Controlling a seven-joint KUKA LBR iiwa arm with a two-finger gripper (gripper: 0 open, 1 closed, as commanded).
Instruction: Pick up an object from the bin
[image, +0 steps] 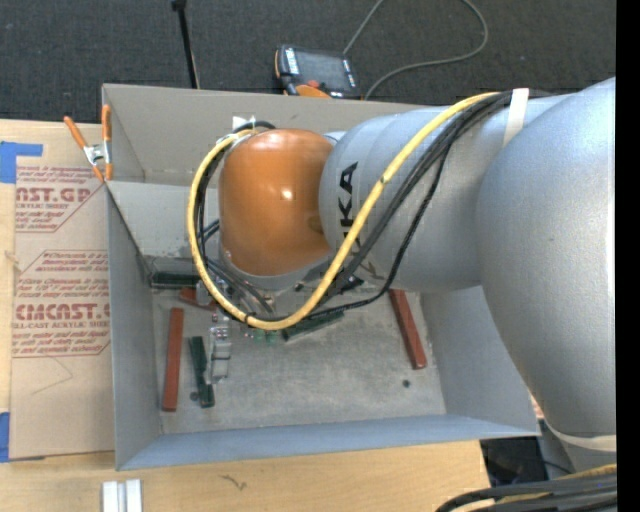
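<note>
**Orange cover hides most of the pincer**

Orange and glossy, the rounded cover (272, 200) on the wrist blocks the middle of the grey metal bin (135, 300). Beneath it only a small pale metal part of the pincer (219, 345) pokes out, low over the left side of the bin floor. Whether it is wide, narrow or holding anything cannot be told.

The silver arm (500, 200) comes in from the right and covers the bin's far right corner. A yellow cable (300, 318) loops round the cover beside black ones. Black letters on the arm are partly crossed by that cable; "KA" can be read.

Just beside the pale part, on its left, lies a dark green strip (200, 370), thin and narrow, its near end close to the front wall. Left of it a red-brown stick (172, 358) lies lengthwise on the scuffed floor. A matching stick (407, 328) lies well apart on the right. A flat green piece (305, 325) and a black bar (168, 276) are half hidden under the cover, and their shapes are hard to make out.
</note>
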